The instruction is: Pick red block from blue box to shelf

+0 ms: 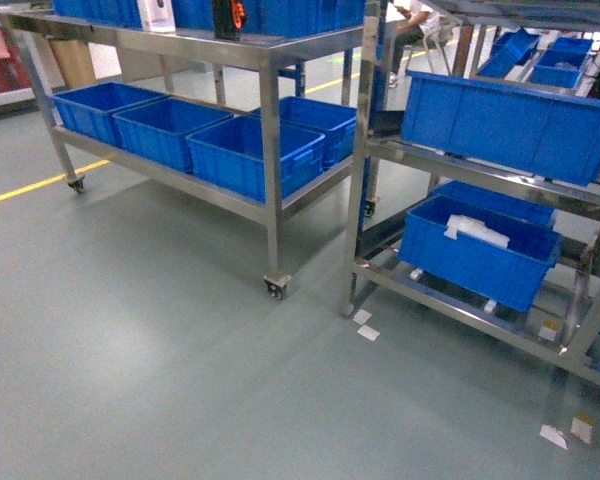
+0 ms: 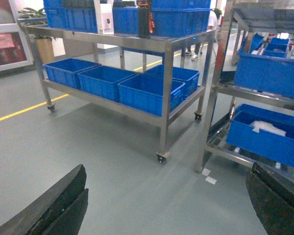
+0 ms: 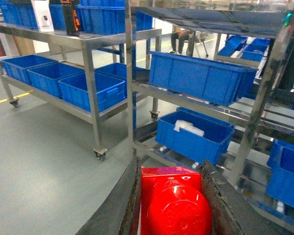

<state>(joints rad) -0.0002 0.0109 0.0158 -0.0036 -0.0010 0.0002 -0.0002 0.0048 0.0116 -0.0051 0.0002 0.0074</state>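
In the right wrist view the red block (image 3: 174, 203), glossy with its round stud facing the camera, sits clamped between the two dark fingers of my right gripper (image 3: 170, 169), which is shut on it. The block is held in the air, in front of the shelf (image 3: 196, 104), a tall stainless-steel rack that stands ahead and to the right (image 1: 480, 172). My left gripper (image 2: 167, 171) is open above bare floor, with nothing between its fingers. Blue boxes are in view. Neither gripper shows in the head view.
A lower steel cart on casters (image 1: 270, 60) stands on the left with several dark blue crates (image 1: 245, 150). Dark blue crates (image 1: 505, 120) fill the shelf's tiers; one (image 1: 475, 250) holds white material. Grey floor (image 1: 160, 340) lies in front, with paper scraps (image 1: 365, 325) near the posts.
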